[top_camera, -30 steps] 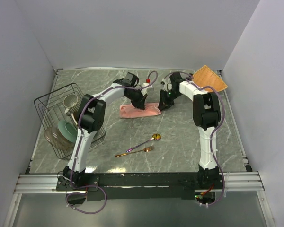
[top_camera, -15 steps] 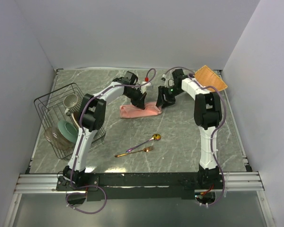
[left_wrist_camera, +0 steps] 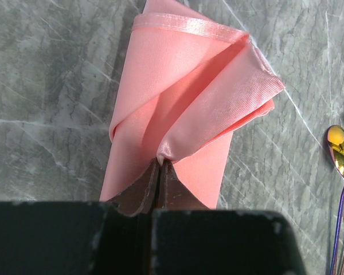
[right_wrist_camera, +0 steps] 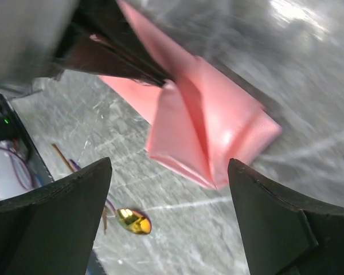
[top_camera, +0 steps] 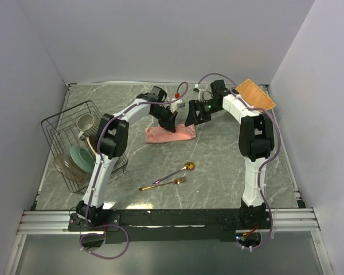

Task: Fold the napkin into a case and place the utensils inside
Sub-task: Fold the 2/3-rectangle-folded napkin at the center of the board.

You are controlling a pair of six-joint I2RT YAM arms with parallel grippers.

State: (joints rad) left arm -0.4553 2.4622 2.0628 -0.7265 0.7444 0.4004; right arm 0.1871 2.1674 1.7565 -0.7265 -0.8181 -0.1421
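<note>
Left gripper (left_wrist_camera: 160, 166): clamped tight on a pinch of the napkin (left_wrist_camera: 183, 103), pulling the top layers up into a little tent. If that pinch slips or it tugs sideways, I reckon the fold flops open.
Right gripper (right_wrist_camera: 169, 172): jaws wide apart with nothing in them, hanging just over the napkin's right end. Nothing pins the cloth on that side, so a pull from the left could skate the whole bundle along.
Surface (top_camera: 218, 166): smooth marble-look top, so thin cloth probably slides on it pretty easily.
Napkin: far middle of the surface, between the two grippers, folded down to a narrow layered strip with one end puffed open. The layers look loose, so letting go carelessly could collapse the pocket mouth.
Spoon (top_camera: 172, 173): nearer the arms, well apart from the napkin. It's thin, flat and shiny, so easy to fumble on pickup.
Fork (top_camera: 163, 184): just beside the spoon, handle ends very close together. A grab for one might knock the other.
</note>
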